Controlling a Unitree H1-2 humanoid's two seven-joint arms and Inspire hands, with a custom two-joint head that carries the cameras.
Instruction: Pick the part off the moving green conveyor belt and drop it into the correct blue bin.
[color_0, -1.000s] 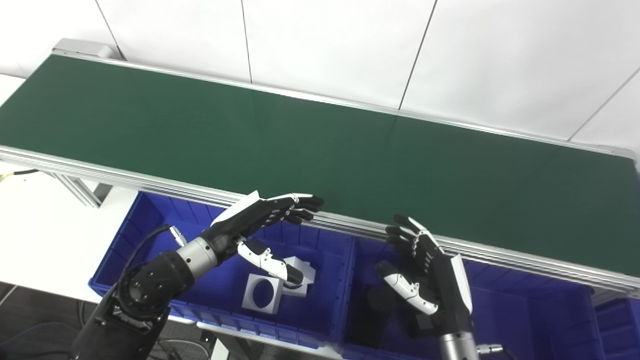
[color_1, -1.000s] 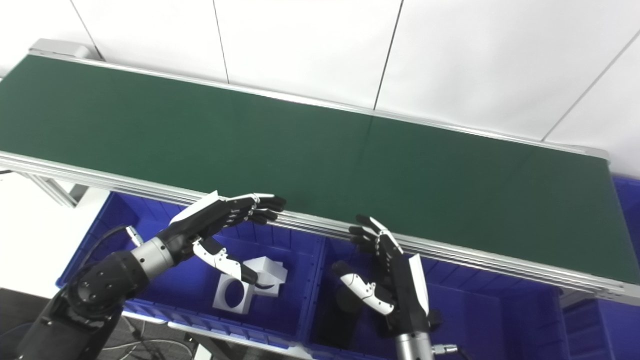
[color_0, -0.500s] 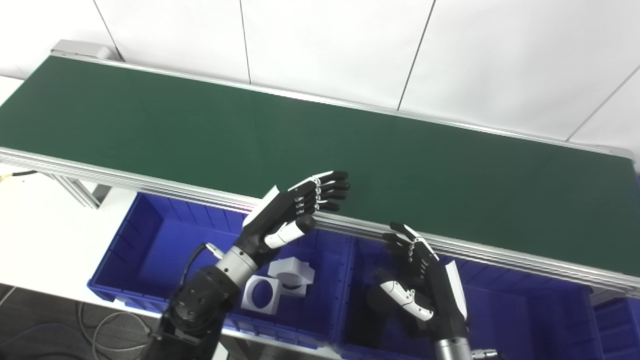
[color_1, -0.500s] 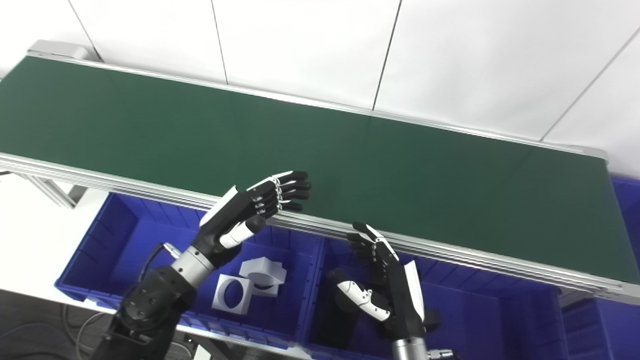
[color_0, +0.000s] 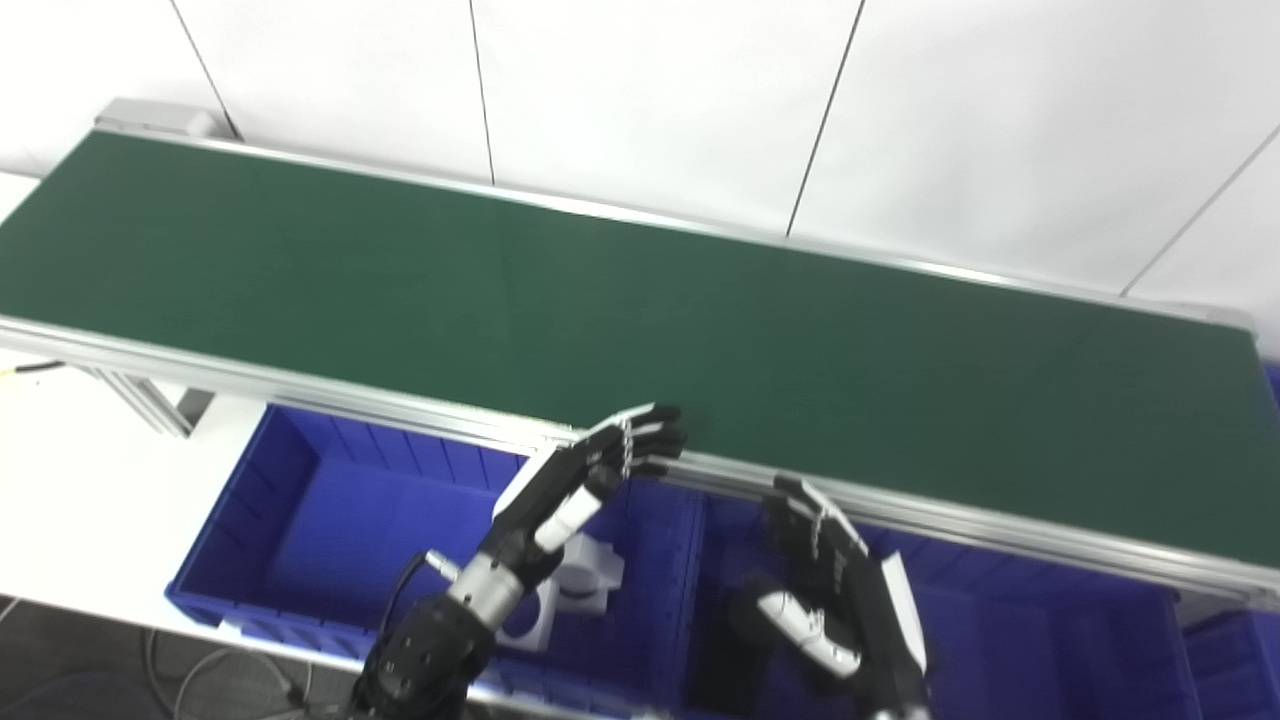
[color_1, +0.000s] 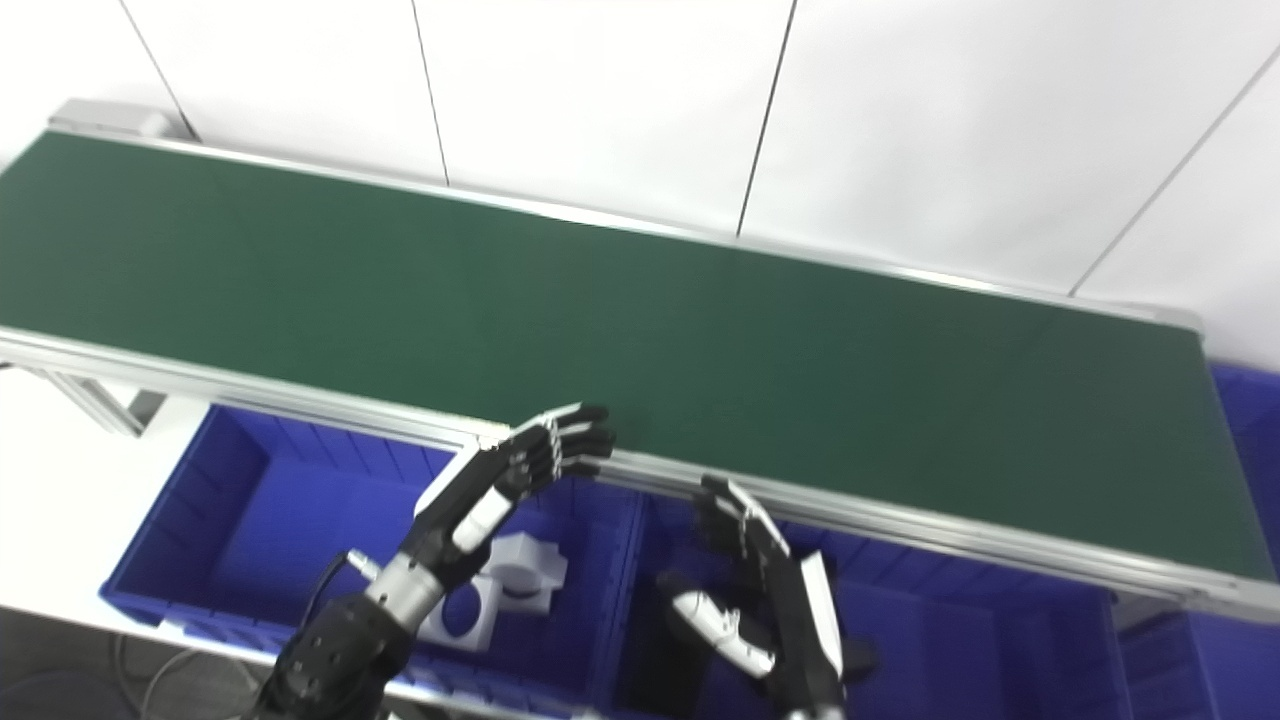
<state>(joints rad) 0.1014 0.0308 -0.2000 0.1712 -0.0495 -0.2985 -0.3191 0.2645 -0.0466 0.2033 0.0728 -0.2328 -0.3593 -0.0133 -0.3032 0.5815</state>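
- Right now the green conveyor belt (color_0: 640, 300) is lying bare along its whole visible length; no part is riding on it.
- Over the belt's near rail, the left robot hand (color_0: 590, 475) is reaching up with fingers extended, gripping nothing.
- Beside it, the right robot hand (color_0: 835, 600) is hovering over the middle blue bin (color_0: 1000, 640), fingers apart and likewise gripping nothing.
- Two white parts (color_1: 500, 595) are sitting in the left blue bin (color_0: 300, 510), just below the left forearm: a square piece with a round hole, and a blockier one touching it.
- Something dark is lying in the middle bin by the right thumb, too blurred to name.
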